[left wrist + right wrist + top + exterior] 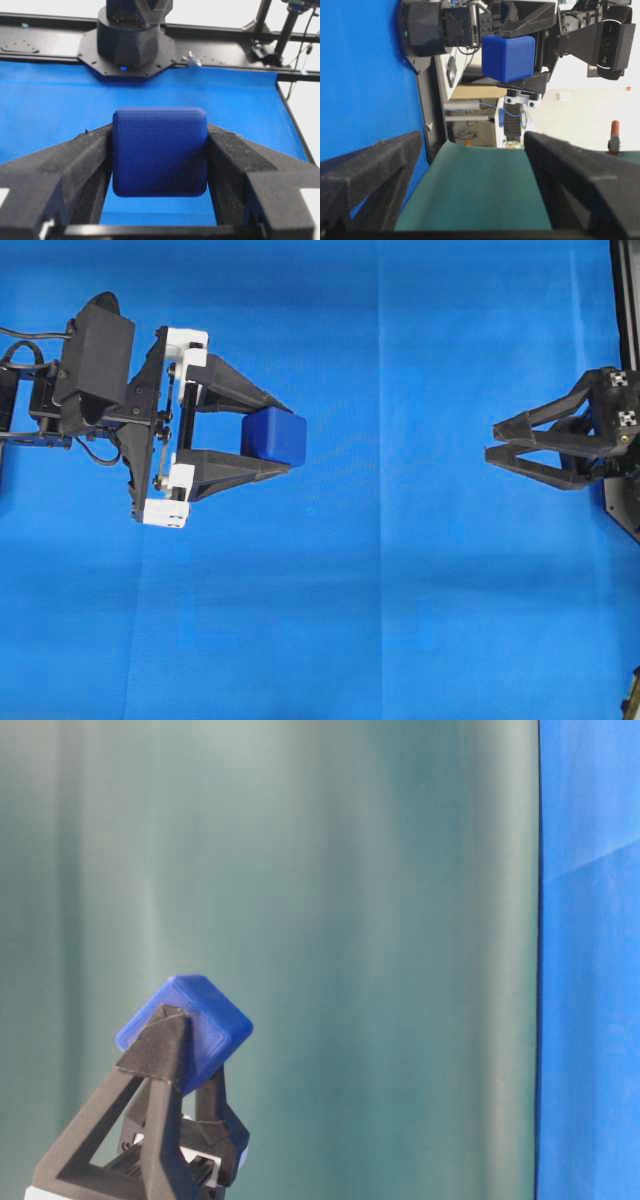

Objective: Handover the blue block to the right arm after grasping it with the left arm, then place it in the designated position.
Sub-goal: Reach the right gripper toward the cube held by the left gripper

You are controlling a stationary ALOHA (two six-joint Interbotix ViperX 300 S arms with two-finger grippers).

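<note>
Above blue cloth [400, 620]: left pincer [285, 437] clamps blue block [272, 435]; right pincer [492, 443] apart, seemingly unobstructed.

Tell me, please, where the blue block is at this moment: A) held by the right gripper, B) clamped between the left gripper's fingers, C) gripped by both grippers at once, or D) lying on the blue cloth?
B: the blue block sits pinched in the left gripper, while the right gripper stands open and apart from it.
</note>
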